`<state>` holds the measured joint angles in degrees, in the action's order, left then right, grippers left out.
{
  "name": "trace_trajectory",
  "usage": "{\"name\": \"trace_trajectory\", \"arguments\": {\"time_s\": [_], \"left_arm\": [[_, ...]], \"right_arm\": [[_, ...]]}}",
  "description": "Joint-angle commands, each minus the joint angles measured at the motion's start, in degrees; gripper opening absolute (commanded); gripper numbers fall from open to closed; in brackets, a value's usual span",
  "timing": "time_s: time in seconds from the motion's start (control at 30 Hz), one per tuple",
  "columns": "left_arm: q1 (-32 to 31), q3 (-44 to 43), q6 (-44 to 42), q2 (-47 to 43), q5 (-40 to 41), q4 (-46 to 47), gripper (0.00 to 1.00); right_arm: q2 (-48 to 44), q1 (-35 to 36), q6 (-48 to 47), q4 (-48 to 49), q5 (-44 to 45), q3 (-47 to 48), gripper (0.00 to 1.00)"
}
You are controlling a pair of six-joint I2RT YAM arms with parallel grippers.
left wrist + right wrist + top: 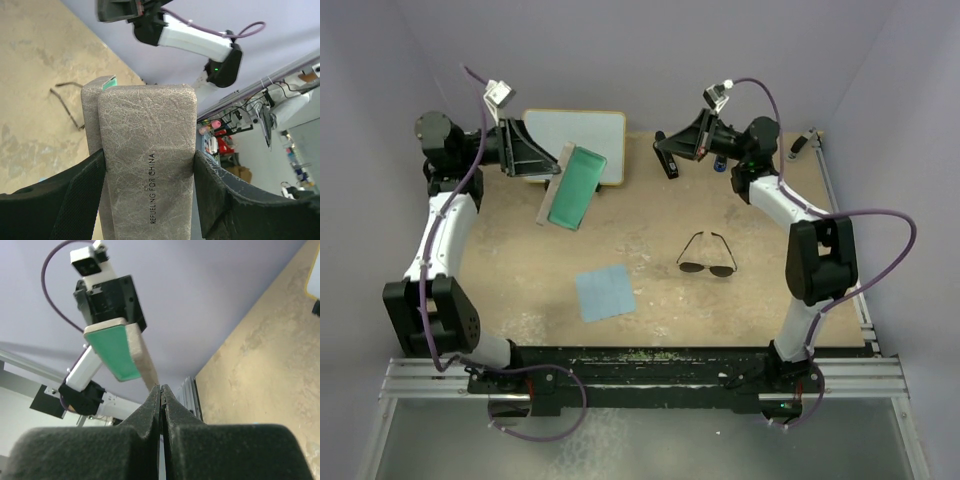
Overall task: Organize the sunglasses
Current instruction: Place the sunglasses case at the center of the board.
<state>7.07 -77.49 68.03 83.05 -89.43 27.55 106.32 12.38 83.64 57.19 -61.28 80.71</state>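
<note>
Left gripper [148, 167] clasping case [145, 115], sunglasses [693, 267] crosswise, lenses nearward

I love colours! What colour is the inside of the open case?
Green inside the case; the top external view shows it best.

Sunglasses [68, 84] lenses out of sight behind grey case [145, 150] in left wrist view

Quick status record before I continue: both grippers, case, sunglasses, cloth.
left gripper: gripping the case, held above the table
right gripper: shut, empty, raised
case: open, green lining showing
sunglasses: on the table, right of centre, not in the case
cloth: flat on the table, left of the sunglasses, not touching them
</note>
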Motion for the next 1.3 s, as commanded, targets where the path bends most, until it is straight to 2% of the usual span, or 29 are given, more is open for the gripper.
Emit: {"name": "trace_trajectory", "arguments": {"time_s": [0.0,0.07,0.1,0.13,0.43,0.77,1.27], "left_arm": [[0.67,6.57,15.23,6.76,-9.97,25.83,0.04],[1.37,8.41,38.98,12.7,-10.23,55.37,0.04],[1.44,8.49,48.32,15.88,-10.32,64.78,0.04],[1.57,9.16,49.19,17.79,-10.25,66.05,0.04],[2.23,12.41,43.64,26.6,-10.33,66.4,0.04],[6.34,14.15,36.98,39.78,-10.33,66.58,0.04],[10.46,12.9,32.4,51.79,-10.32,66.82,0.04]], "right_arm": [[-1.43,1.77,-4.12,-3.39,-2.71,-2.15,0.0],[-1.66,1.76,-4.27,-3.48,-3.18,-3.2,0.0],[-1.96,1.7,-4.54,-3.67,-3.44,-3.72,0.0],[-2.18,1.68,-5.11,-4.24,-3.56,-4.0,0.0],[-4.34,1.59,-15.46,-18.37,-2.87,-3.97,0.0],[-3.67,1.59,-15.69,-18.03,-3.67,-5.67,0.0],[-1.71,1.6,-13.3,-15.34,-2.55,-6.17,0.0]]}}
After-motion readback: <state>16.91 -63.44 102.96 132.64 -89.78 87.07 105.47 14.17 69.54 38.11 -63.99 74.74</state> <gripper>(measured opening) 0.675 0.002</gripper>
